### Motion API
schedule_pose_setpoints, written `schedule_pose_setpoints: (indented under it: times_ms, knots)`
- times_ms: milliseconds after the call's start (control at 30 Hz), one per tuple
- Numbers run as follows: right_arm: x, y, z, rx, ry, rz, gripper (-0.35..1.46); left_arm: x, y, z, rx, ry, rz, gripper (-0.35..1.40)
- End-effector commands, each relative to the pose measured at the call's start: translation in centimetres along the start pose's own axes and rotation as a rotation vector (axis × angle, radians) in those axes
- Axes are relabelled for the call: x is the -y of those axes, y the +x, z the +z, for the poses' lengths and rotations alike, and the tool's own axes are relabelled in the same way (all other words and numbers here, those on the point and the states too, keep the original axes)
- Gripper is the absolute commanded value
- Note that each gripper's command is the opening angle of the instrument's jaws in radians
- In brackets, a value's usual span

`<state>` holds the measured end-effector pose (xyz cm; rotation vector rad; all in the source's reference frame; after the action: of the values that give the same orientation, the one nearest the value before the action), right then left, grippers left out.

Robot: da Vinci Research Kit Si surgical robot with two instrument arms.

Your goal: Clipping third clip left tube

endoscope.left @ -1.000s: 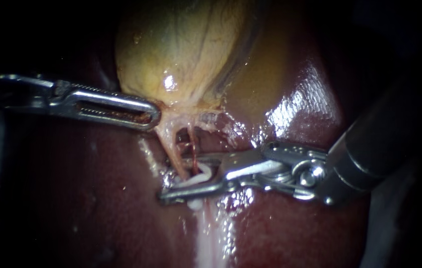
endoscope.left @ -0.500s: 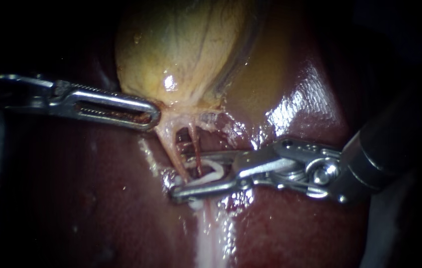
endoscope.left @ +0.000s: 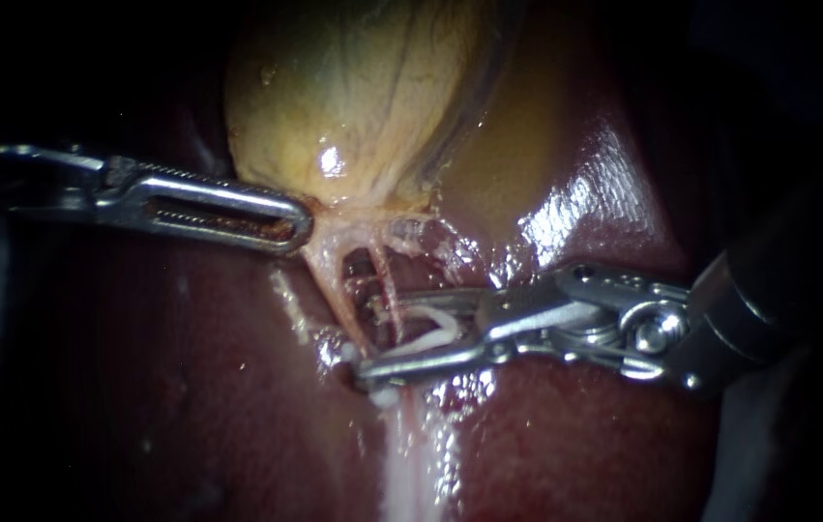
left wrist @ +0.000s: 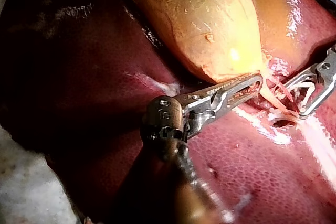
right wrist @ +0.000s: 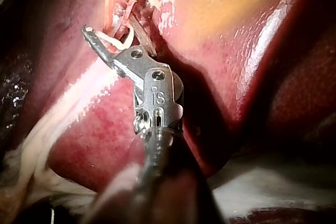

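The yellow gallbladder (endoscope.left: 353,97) lies on the dark liver (endoscope.left: 140,387). From its neck run a pale left tube (endoscope.left: 334,285) and a thin red right tube (endoscope.left: 380,275). My left instrument (endoscope.left: 297,227) is shut on the tissue at the gallbladder's neck, also shown in the left wrist view (left wrist: 254,82). My right instrument (endoscope.left: 367,338) comes in from the right. Its jaws stand apart with a white clip (endoscope.left: 435,329) seated between them. Their tips lie at the left tube's right side, and the red tube crosses the gap. White clip material (endoscope.left: 345,350) sits low on the left tube.
A pale wet streak (endoscope.left: 411,454) runs down the liver below the tubes. Glossy liver (endoscope.left: 595,193) rises to the right of the gallbladder. The right wrist view shows the right instrument's jaws (right wrist: 110,27) with the clip (right wrist: 113,39) beside the tubes.
My right instrument has drawn back to the right with the white clip still in its jaws; its tips no longer reach past the left tube. The left instrument has not moved.
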<state>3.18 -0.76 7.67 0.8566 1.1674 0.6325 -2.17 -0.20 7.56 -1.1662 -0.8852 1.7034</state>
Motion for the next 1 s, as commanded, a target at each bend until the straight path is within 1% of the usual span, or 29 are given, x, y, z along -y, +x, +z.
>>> schedule_pose_setpoints:
  times_ms: [33, 567, 700, 867, 1000]
  knots:
    - [0.0, 0.0, -0.01, 0.0, 0.001, 0.0, 0.49, 0.0, 0.0, 0.0, 0.0, 0.0, 0.0, -0.35]
    - [0.02, 0.02, -0.16, -0.003, -0.005, 0.003, 0.49, 0.0, 0.0, 0.0, 0.0, 0.0, 0.0, -0.35]
    - [0.06, 0.01, -0.17, -0.002, -0.003, 0.002, 0.49, 0.0, 0.0, -0.01, 0.0, 0.0, 0.0, -0.35]
    - [0.13, 0.01, -0.15, 0.004, 0.011, 0.002, 0.49, -0.01, 0.0, -0.01, 0.0, 0.0, 0.0, -0.35]
    - [0.15, 0.02, -0.14, 0.006, 0.014, 0.001, 0.49, -0.01, 0.0, -0.01, 0.0, 0.0, 0.0, -0.35]
